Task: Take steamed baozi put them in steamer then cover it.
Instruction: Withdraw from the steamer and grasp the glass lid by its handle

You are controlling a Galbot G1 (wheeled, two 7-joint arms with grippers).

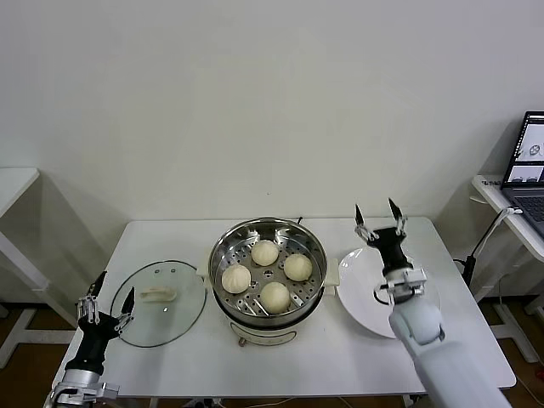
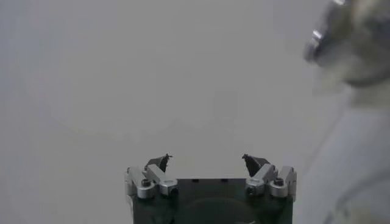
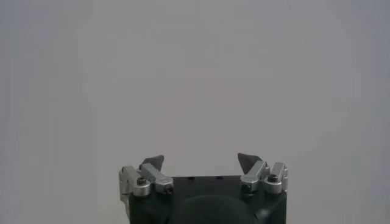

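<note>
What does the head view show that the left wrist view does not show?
Only the head view shows four baozi in the steamer, the lid flat on the table, the empty plate and the right end effector above it. Only the left wrist view shows a blurred shiny edge, perhaps the steamer. Both show the left end effector, open and empty.

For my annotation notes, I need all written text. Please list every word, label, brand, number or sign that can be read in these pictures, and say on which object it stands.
No text can be read in any view.
The laptop screen shows only small pictures, too small to read.
The steamer, the cover, the plate and both grippers, left gripper and right gripper, show no label.
</note>
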